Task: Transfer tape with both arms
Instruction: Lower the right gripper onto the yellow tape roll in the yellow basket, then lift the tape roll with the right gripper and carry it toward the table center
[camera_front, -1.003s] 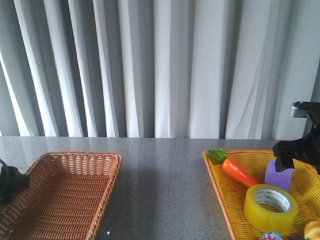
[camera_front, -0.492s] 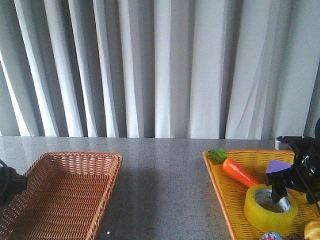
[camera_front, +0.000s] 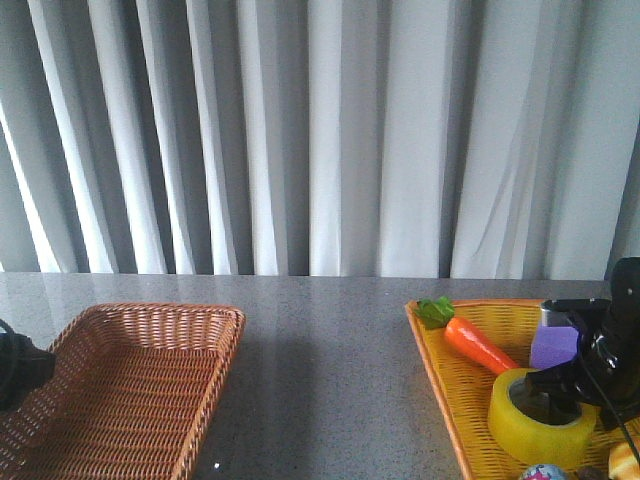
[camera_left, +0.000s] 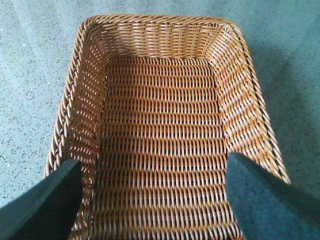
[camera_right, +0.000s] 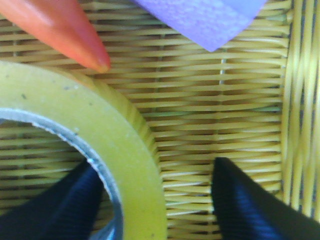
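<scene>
The yellow tape (camera_front: 530, 425) lies flat in the yellow basket (camera_front: 450, 370) at the right, beside an orange toy carrot (camera_front: 478, 343). My right gripper (camera_front: 562, 388) is down on the roll, open. In the right wrist view one finger (camera_right: 60, 207) is inside the core and the other finger (camera_right: 247, 202) is outside the tape's wall (camera_right: 135, 165), with a gap left on the outer side. My left gripper (camera_left: 155, 200) is open and empty above the brown wicker basket (camera_left: 165, 30); in the front view only part of it (camera_front: 15, 365) shows at the left edge.
A purple block (camera_front: 555, 345) sits behind the tape, also showing in the right wrist view (camera_right: 200, 15) next to the carrot tip (camera_right: 65, 30). More small toys (camera_front: 545, 472) lie at the front of the yellow basket. Grey table (camera_front: 320, 330) between baskets; curtain behind.
My right gripper has come down from above the purple block onto the tape roll, one finger now in its core. The left arm has not moved.
</scene>
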